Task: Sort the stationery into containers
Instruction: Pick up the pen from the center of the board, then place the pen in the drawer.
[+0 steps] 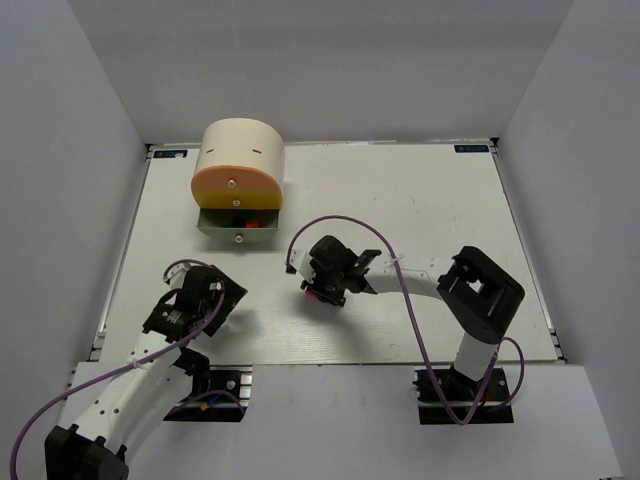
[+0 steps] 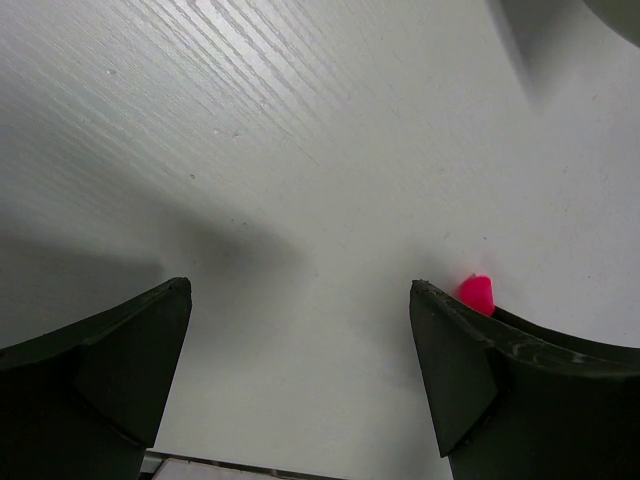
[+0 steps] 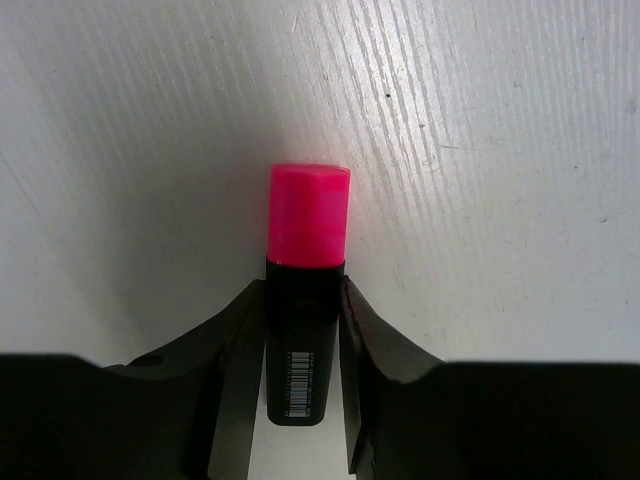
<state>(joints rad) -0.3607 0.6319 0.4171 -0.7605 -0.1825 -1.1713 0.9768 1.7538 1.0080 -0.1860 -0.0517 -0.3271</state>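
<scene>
My right gripper (image 1: 318, 290) is shut on the black body of a pink-capped highlighter (image 3: 308, 215), low over the white table (image 1: 420, 200) near its middle; the pink cap sticks out past the fingertips (image 3: 352, 300). In the top view only a bit of pink (image 1: 313, 297) shows under the gripper. My left gripper (image 1: 222, 297) is open and empty (image 2: 300, 300) just over the table at the near left; the pink cap (image 2: 478, 292) peeks out behind its right finger. The cream drum container (image 1: 240, 148) stands at the far left, its lowest drawer (image 1: 240, 232) pulled open with a red-orange cap (image 1: 253, 222) and dark pieces inside.
The drum's orange front section (image 1: 237, 185) with a small knob sits above the open drawer. White walls enclose the table at the back and both sides. A purple cable (image 1: 345, 222) loops over the right arm.
</scene>
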